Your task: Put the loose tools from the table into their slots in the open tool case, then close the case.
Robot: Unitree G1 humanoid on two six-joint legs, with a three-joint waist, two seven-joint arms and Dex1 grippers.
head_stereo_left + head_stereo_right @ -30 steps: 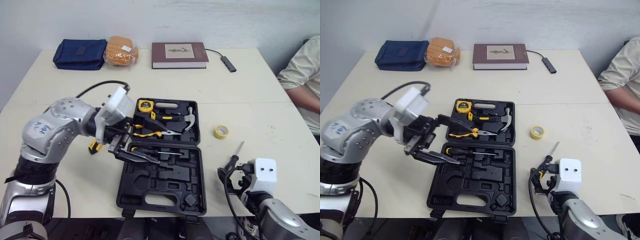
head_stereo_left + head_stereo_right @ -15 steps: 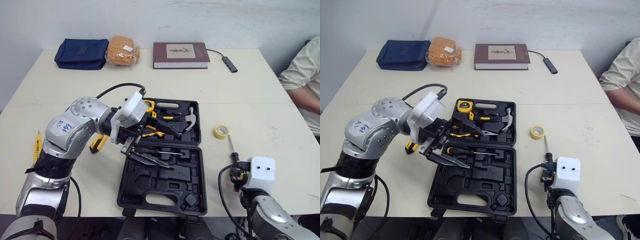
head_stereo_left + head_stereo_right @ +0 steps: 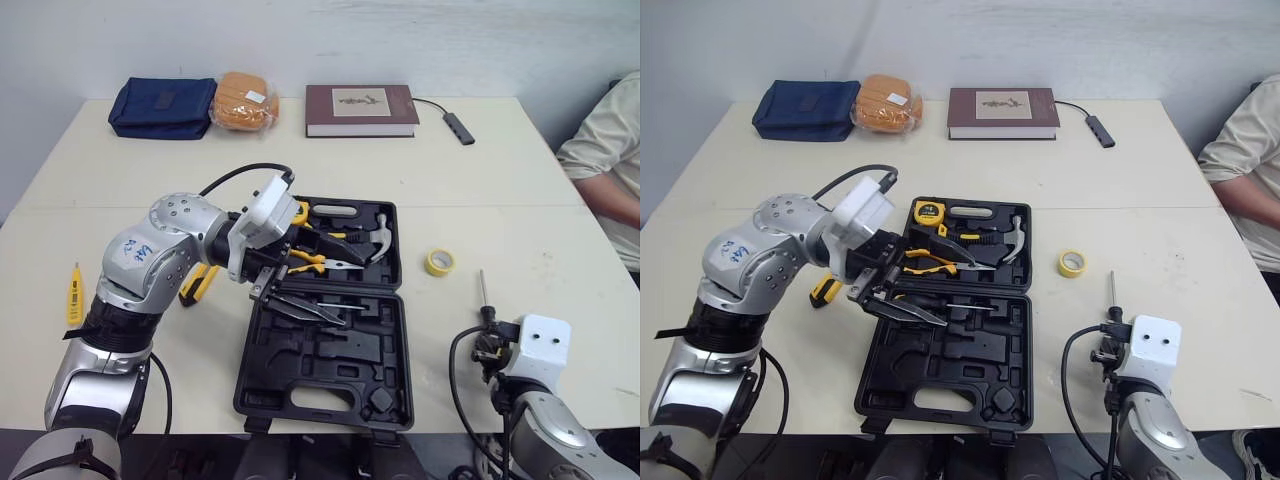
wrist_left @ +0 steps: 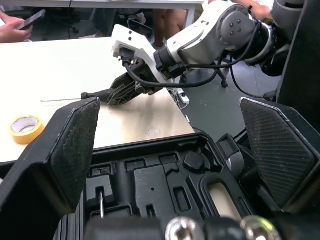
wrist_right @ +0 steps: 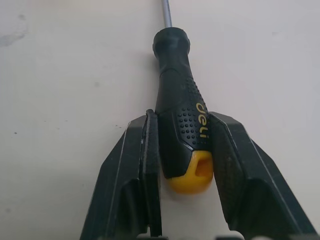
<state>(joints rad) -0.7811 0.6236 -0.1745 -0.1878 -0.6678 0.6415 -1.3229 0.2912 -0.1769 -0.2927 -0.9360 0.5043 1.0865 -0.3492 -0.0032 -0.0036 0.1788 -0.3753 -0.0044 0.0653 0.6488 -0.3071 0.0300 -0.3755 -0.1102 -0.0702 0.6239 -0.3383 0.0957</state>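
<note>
Pickup step: the right hand (image 5: 185, 121) grips the screwdriver (image 5: 173, 75) low on the tabletop (image 3: 500, 220) — the left hand (image 3: 348, 292) hovers open over the case (image 3: 330, 372). Next, it probably needs lifting and carrying to its slot.

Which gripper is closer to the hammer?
Left. The left gripper hangs open over the case, beside the hammer; the right gripper holds the screwdriver on the table right of the case.
</note>
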